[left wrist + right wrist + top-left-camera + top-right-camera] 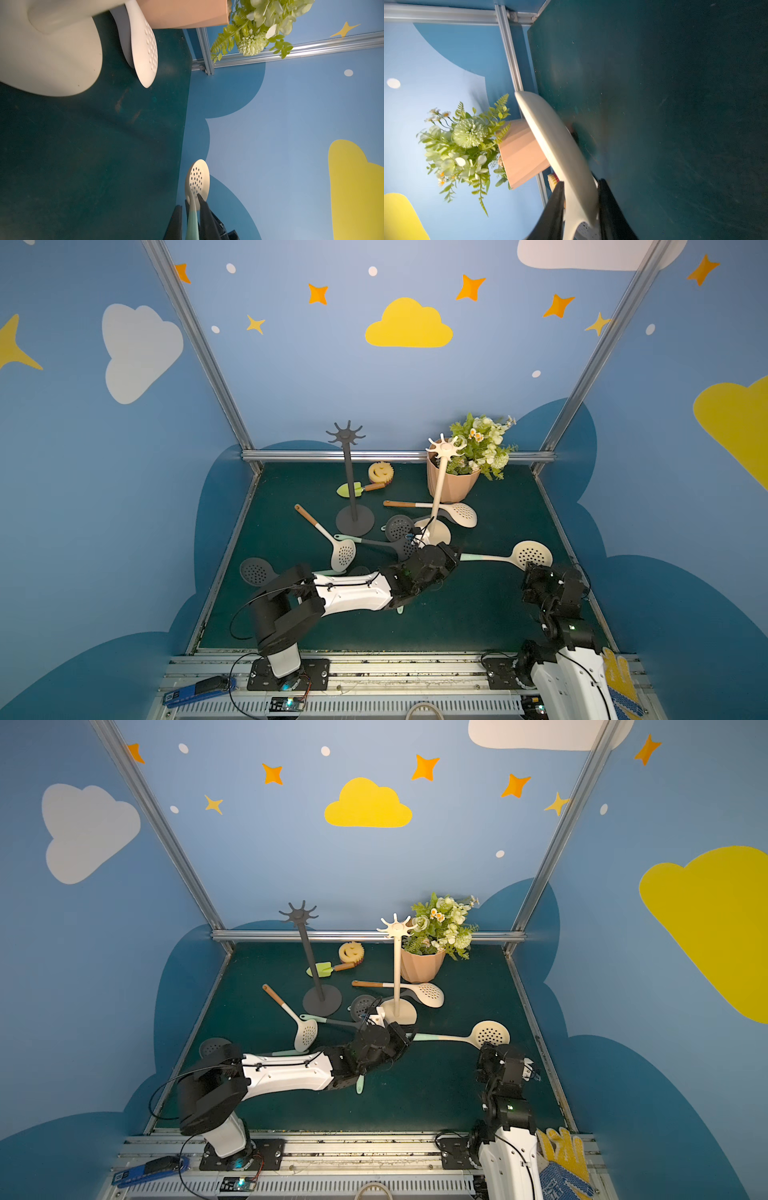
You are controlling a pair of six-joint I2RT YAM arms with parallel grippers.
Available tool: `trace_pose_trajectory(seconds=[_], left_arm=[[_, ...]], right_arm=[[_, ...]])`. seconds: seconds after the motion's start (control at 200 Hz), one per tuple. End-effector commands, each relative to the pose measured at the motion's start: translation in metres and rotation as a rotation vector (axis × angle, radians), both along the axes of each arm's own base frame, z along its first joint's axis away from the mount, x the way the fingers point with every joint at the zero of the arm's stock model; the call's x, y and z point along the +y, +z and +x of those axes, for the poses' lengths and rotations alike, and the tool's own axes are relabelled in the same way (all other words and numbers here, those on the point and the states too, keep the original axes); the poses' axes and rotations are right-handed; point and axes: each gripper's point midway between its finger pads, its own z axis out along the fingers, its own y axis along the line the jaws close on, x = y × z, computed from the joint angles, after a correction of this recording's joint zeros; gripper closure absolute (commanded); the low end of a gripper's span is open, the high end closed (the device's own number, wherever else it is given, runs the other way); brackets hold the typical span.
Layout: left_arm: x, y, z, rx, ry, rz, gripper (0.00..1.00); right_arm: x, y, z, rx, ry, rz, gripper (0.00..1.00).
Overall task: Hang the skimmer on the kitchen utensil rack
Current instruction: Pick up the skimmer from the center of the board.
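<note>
- The cream skimmer [532,553] lies roughly level over the front right of the surface [478,614], between the two arms and just in front of the cream utensil rack [436,489]. Whether it rests on the surface or hangs clear cannot be told.
- It looks light and stiff, a one-piece utensil with a smooth, probably slippery finish. The slim mint handle [192,224] is the sound place to grip. The broad perforated head [197,180] is rounded and could slide between flat pads.
- The left arm is stretched low across the surface, forearm near level. The left tool [191,205] is clenched on the mint handle, with the head pointing away from the wrist.
- The right arm is folded close to its base, wrist turned toward the head. The right tool [581,181] straddles the head's rim; whether it presses or has let go cannot be told.
- A grip far from the handle's end would leave that end free to meet the hook crown [446,446].
</note>
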Motion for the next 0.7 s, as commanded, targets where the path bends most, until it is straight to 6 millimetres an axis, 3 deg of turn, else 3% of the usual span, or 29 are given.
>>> trace_pose_trajectory(seconds=[0.0, 0.295, 0.471, 0.561, 0.576, 0.696], left_arm=[[0.014, 0.027, 0.005, -0.102, -0.015, 0.023, 0.97], [0.067, 0.051, 0.018, -0.209, -0.011, 0.160, 0.97], [0.088, 0.058, 0.023, -0.264, -0.109, 0.277, 0.96], [0.100, 0.063, 0.027, -0.279, -0.183, 0.305, 0.95], [0.103, 0.064, 0.028, -0.273, -0.193, 0.311, 0.95], [0.120, 0.072, 0.032, -0.299, -0.271, 0.350, 0.96]], right_arm=[[0.017, 0.024, 0.001, -0.023, 0.142, -0.058, 0.63], [0.052, 0.044, -0.005, -0.025, 0.410, -0.230, 0.40], [0.085, 0.084, 0.009, -0.173, 0.685, -0.475, 0.38], [0.101, 0.094, 0.013, -0.205, 0.835, -0.631, 0.38], [0.103, 0.106, 0.013, -0.232, 0.846, -0.663, 0.38], [0.131, 0.135, 0.014, -0.426, 0.998, -0.860, 0.37]])
